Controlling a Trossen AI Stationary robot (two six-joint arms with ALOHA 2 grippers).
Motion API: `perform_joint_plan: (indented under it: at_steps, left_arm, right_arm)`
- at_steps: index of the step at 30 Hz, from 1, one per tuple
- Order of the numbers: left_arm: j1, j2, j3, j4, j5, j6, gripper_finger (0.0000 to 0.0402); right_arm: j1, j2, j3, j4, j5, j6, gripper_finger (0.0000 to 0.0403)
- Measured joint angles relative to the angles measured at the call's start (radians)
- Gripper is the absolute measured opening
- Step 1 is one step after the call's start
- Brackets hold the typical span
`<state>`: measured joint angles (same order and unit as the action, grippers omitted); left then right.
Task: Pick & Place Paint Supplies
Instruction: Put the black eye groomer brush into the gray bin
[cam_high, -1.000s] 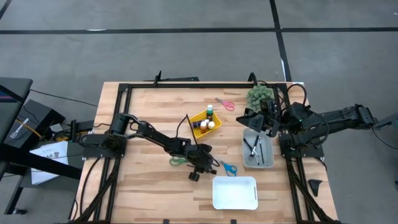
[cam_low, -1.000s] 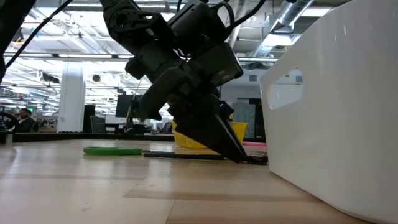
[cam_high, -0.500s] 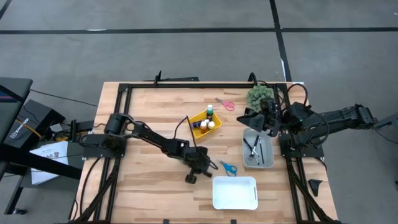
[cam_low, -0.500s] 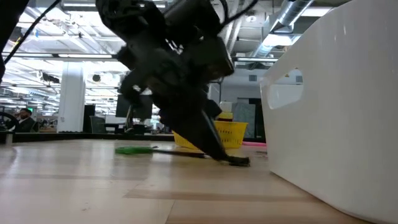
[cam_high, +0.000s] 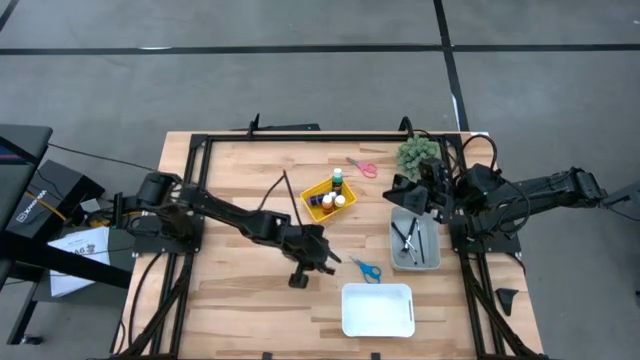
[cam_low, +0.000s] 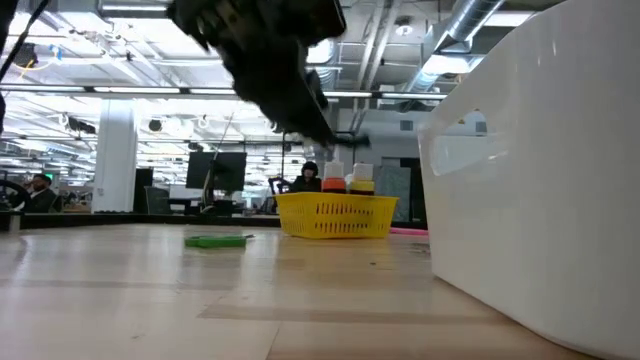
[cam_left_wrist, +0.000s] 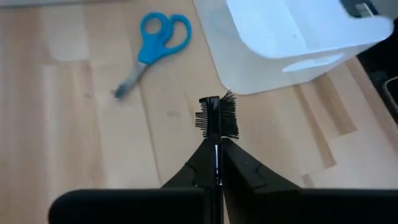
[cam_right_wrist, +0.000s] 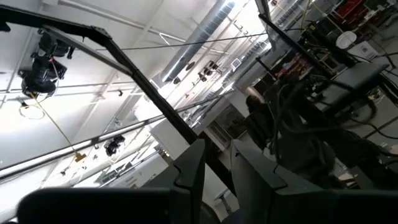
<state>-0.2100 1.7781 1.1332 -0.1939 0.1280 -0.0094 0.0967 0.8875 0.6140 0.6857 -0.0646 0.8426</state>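
Brush (cam_left_wrist: 217, 118) clamped between left gripper (cam_left_wrist: 216, 163) fingertips, bristle head poking just past them, handle trailing back behind the wrist.

A light wooden table (cam_high: 240, 310) with a black frame stands on a grey floor (cam_high: 300, 90) crossed by dark lines. Beyond the tabletop the hall runs deep: a white column (cam_low: 116, 160), rows of bright ceiling strip lights (cam_low: 120, 92), silver ducts (cam_right_wrist: 202, 40) overhead (shiny, catching the glare). A person (cam_low: 40, 190) sits far off at the hall's edge beside desks.
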Motion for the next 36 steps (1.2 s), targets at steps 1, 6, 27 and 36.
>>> perform_joint_plan:
  at_steps: [1,6,27,36]
  left_arm:
    - [0.000,-0.018,0.000,-0.010,-0.005,-0.004,0.0002]
    - [0.000,-0.099,0.002,-0.012,-0.049,-0.061,0.0002]
    - [0.036,-0.169,0.003,0.521,-0.125,-0.313,0.0002]
    - [0.085,-0.169,0.003,0.768,0.090,-0.396,0.0002]
  right_arm:
    - [0.000,0.000,0.000,0.000,-0.004,-0.001,0.0072]
    - [-0.001,0.000,0.000,0.004,-0.018,-0.013,0.0072]
    - [-0.001,0.000,0.000,-0.049,-0.148,-0.088,0.0072]
    - [0.010,0.004,0.141,-0.145,-0.176,-0.622,0.0072]
